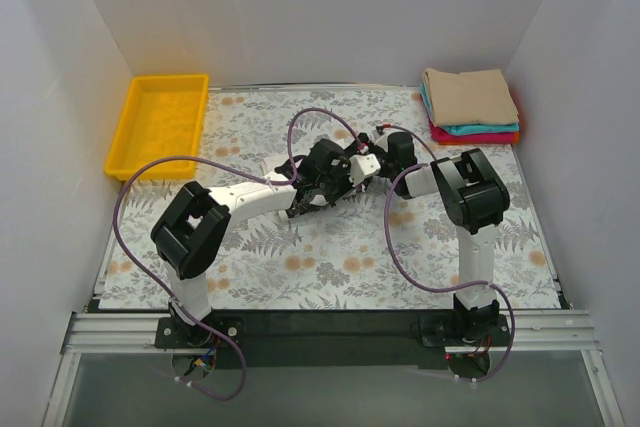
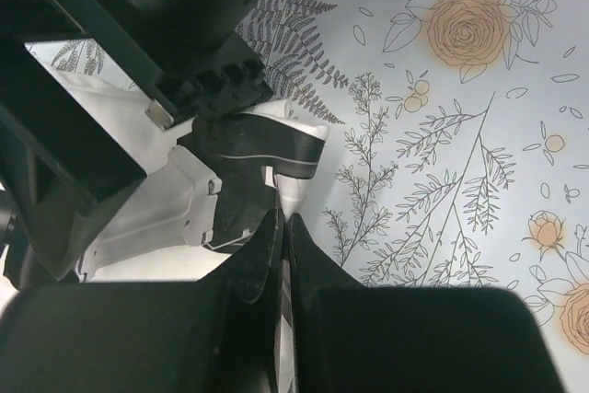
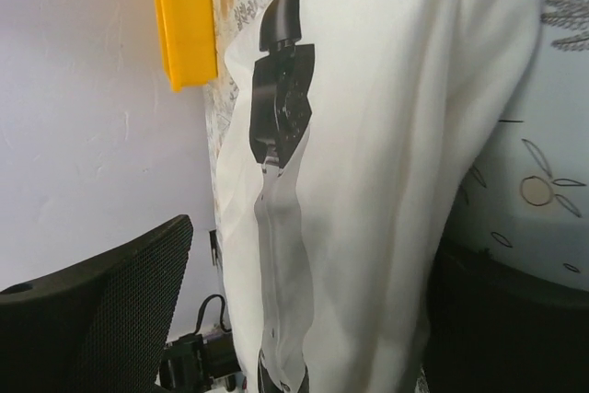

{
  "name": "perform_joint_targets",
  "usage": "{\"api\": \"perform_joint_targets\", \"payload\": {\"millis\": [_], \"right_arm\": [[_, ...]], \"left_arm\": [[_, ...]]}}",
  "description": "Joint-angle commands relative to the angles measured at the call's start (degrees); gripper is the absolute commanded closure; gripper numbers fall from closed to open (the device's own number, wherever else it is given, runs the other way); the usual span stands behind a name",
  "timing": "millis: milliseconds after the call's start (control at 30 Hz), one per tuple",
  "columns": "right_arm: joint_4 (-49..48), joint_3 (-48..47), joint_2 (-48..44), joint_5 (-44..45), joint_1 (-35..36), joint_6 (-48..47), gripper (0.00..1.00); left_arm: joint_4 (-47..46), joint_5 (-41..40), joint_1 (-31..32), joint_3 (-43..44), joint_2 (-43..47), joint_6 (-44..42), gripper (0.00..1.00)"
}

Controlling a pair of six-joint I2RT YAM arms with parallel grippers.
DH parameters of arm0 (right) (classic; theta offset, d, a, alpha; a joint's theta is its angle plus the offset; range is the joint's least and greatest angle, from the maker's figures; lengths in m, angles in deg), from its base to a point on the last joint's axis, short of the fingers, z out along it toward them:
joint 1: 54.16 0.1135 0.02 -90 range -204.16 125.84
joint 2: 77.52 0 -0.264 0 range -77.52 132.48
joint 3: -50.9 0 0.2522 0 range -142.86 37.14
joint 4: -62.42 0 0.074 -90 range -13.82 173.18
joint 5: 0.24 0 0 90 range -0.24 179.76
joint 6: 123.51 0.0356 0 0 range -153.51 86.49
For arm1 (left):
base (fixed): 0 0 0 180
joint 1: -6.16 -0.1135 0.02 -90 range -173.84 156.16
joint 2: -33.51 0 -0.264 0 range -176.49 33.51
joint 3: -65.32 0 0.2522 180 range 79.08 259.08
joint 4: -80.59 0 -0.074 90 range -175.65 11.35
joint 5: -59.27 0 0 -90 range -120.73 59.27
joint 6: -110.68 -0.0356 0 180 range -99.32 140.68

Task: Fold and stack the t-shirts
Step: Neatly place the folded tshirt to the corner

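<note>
The white t-shirt hangs as a long drape right in front of the right wrist camera. My left gripper is shut on a thin fold of it; in the right wrist view the shirt's dark print shows high up on the cloth. My right gripper has its jaws wide apart, with the shirt hanging between them. In the top view both grippers, left and right, meet over the table's middle and hide most of the shirt. Folded tan, teal and red shirts are stacked at the back right.
A yellow tray stands at the back left and also shows in the right wrist view. The floral table cover spans the table. White walls close in the left, back and right sides. Purple cables loop around both arms.
</note>
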Motion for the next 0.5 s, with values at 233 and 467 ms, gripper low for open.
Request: {"api": "perform_joint_targets", "payload": {"millis": [233, 467], "right_arm": [[-0.41, 0.53, 0.94, 2.81, 1.84, -0.35, 0.31], [3.95, -0.16, -0.03, 2.9, 0.17, -7.53, 0.88]], "left_arm": [[-2.4, 0.33, -0.72, 3.66, -0.83, 2.55, 1.0], [-1.35, 0.07, -0.8, 4.97, -1.27, 2.64, 0.97]]}}
